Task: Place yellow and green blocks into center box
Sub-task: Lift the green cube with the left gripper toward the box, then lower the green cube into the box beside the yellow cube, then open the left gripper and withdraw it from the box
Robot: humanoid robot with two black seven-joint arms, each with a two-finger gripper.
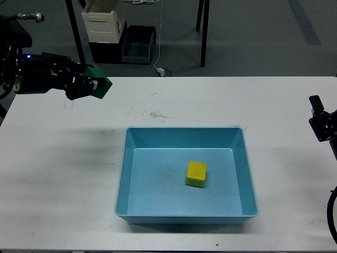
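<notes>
A light blue box (185, 134) sits in the middle of the white table. A yellow block (196, 173) lies inside it, right of centre. My left gripper (87, 87) is shut on a green block (99, 86) and holds it high above the table, up and to the left of the box. My right arm (320, 124) shows only at the right edge of the view. Its end is small and dark, so its fingers cannot be told apart.
The white table (168, 105) spans the view. Beyond its far edge stand black table legs (77, 39), a white crate (103, 22) and a dark bin (138, 45) on the floor.
</notes>
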